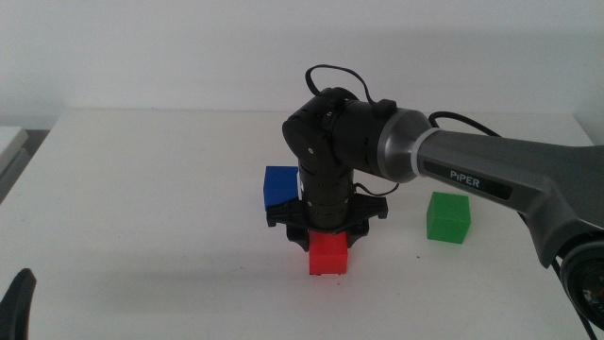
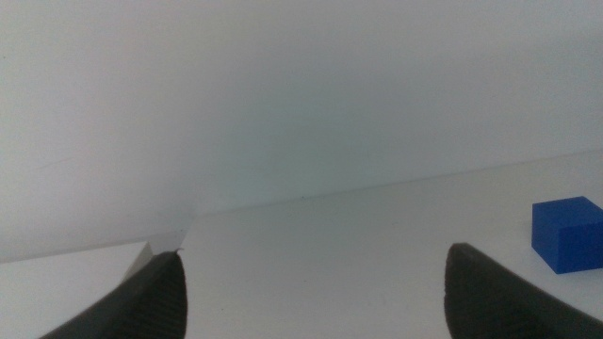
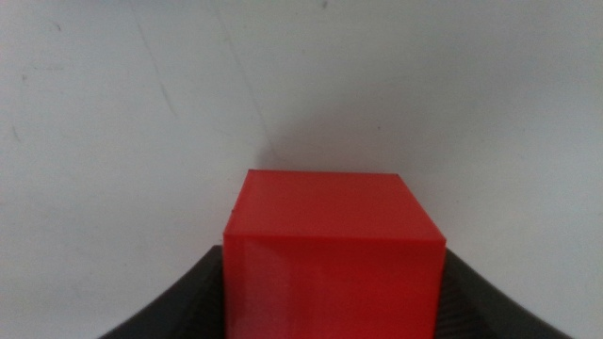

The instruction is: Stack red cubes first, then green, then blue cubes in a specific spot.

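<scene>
Worktop: plain white, seen from my middle camera.

Right gripper: my working arm reaches in from the right edge and points straight down near the middle of the worktop. Its fingers are closed against two opposite sides of the red cube; my right wrist camera shows the cube filling the gap between them. I cannot tell whether the cube's underside rests on the worktop or hangs just above it.

Blue cube: on the worktop just behind the gripper, toward the far edge and slightly to the left, partly hidden by the wrist. It also shows in my left wrist camera.

Green cube: alone on the worktop, right of the gripper and apart from it, under the arm's forearm.

Left gripper: waiting at the near left corner; only one dark finger tip shows in the middle view. Its fingers stand wide apart with nothing between them.
</scene>
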